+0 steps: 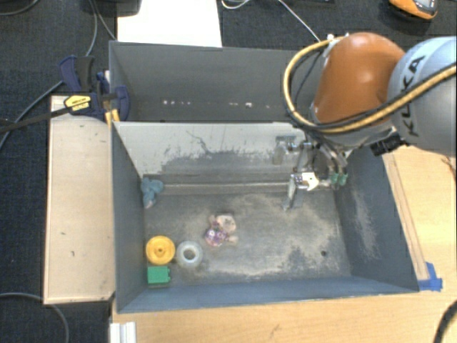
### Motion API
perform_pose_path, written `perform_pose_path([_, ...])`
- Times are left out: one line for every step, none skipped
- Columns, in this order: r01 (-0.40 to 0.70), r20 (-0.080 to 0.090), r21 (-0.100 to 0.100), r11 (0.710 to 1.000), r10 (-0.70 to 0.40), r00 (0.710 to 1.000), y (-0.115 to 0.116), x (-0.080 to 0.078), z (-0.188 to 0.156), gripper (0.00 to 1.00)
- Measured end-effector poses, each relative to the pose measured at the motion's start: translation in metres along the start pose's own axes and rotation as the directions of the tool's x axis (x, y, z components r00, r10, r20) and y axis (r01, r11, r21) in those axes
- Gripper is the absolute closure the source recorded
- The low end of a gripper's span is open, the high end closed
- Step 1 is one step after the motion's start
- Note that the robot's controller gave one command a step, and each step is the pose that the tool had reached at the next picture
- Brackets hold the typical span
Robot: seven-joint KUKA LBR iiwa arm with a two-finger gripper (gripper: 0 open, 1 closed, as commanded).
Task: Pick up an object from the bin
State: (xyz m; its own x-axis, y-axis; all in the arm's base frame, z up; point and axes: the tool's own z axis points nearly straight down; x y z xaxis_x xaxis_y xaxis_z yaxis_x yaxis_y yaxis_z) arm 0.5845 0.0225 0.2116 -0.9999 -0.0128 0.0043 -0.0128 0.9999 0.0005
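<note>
The gripper (296, 188) hangs over bare floor near the back wall of the bin (368, 220); whether it is wide or narrow, I cannot tell. The nearest thing, a small pink toy (220, 231), lies well apart from it, so nothing is within reach yet.

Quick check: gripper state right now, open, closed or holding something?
Gripper: cannot be told; it hangs over the right half of the bin.

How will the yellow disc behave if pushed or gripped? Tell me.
The yellow disc lies flat, so a push would probably slide it; set on edge it might roll. It looks like stiff plastic, likely light. The green block and clear ring sit close beside it and would probably shift too.
</note>
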Motion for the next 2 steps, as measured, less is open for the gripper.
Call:
perform_pose_path([-0.001, 0.008, 0.0, 1.0, 0.001, 1.0, 0.0, -0.001, -0.005, 0.0])
perform_pose_path([0.103, 0.008, 0.001, 0.995, -0.103, 0.995, -0.016, 0.0, 0.074, 0.0])
